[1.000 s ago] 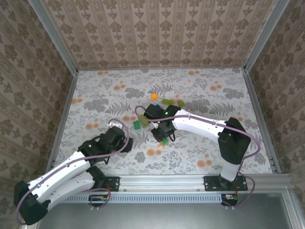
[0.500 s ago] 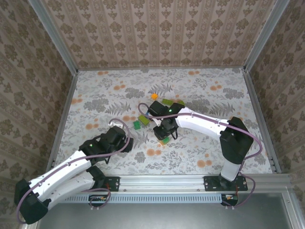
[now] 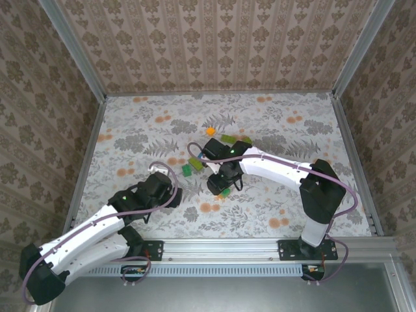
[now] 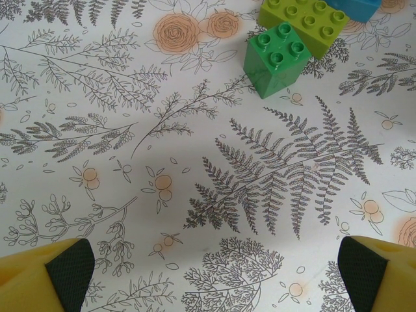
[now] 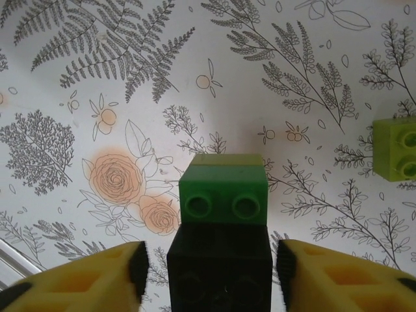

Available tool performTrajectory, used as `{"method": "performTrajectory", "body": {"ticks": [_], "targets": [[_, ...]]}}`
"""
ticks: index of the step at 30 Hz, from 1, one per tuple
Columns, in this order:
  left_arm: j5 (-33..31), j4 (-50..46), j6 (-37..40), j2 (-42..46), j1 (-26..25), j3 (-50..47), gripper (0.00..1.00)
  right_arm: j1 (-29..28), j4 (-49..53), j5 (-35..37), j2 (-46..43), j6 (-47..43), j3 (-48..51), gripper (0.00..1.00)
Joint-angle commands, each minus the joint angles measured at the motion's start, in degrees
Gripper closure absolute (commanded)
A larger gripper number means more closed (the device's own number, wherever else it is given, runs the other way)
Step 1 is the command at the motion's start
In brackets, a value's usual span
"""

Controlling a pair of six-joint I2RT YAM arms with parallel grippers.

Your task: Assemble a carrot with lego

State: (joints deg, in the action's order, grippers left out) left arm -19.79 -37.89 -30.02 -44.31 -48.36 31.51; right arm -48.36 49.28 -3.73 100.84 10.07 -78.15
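Observation:
A short lego stack [image 5: 223,214] stands upright on the table: a black brick nearest the camera, then a dark green one, then a lime one. My right gripper [image 5: 211,266] straddles it, open, with a gap between each pad and the black brick. In the top view the stack [image 3: 224,192] stands just below the right gripper [image 3: 219,184]. My left gripper [image 4: 214,273] hangs open over bare cloth, short of a dark green brick [image 4: 278,57], a lime brick [image 4: 305,23] and a blue brick [image 4: 354,6]. The carrot being built is the stack at my right gripper.
An orange brick [image 3: 210,130] and two lime bricks [image 3: 227,138] [image 3: 246,141] lie farther back at mid-table. Another lime brick [image 5: 395,148] sits to the right of the stack. Metal rails and patterned walls enclose the flowered cloth [image 3: 292,195].
The right gripper's jaws have spread apart and let go of the lego stack, which stays where it stood. The left arm has not moved.

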Motion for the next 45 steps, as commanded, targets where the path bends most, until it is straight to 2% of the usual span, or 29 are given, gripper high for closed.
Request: {"method": "performTrajectory", "body": {"ticks": [1, 7, 12, 16, 25, 31, 45], "targets": [[-0.4, 0.0, 0.1, -0.1, -0.3, -0.3, 0.00, 0.9, 0.8, -1.2, -3.0, -0.8, -0.2, 0.36], [-0.1, 0.1, 0.1, -0.2, -0.3, -0.3, 0.00, 4.7, 2.3, 0.4, -9.2, -1.7, -1.1, 0.29], [0.0, 0.2, 0.2, -0.1, -0.4, -0.4, 0.00, 10.8, 3.7, 7.0, -12.3, -5.1, -1.0, 0.25], [0.2, 0.6, 0.5, 0.2, -0.4, -0.6, 0.00, 16.5, 3.6, 11.8, -8.8, -8.3, 0.1, 0.24], [1.1, 1.2, 1.1, 0.4, -0.9, -0.7, 0.00, 25.4, -3.8, 5.2, 1.0, -17.5, 2.7, 0.25], [1.0, 1.3, 1.3, 0.6, -1.1, -0.7, 0.00, 25.8, -5.2, 2.2, 5.9, -22.2, 1.8, 0.25], [0.8, 1.5, 1.5, 1.2, -1.6, -0.9, 0.00, 25.4, -2.9, 2.4, 13.4, -27.6, -3.6, 0.25]]}}
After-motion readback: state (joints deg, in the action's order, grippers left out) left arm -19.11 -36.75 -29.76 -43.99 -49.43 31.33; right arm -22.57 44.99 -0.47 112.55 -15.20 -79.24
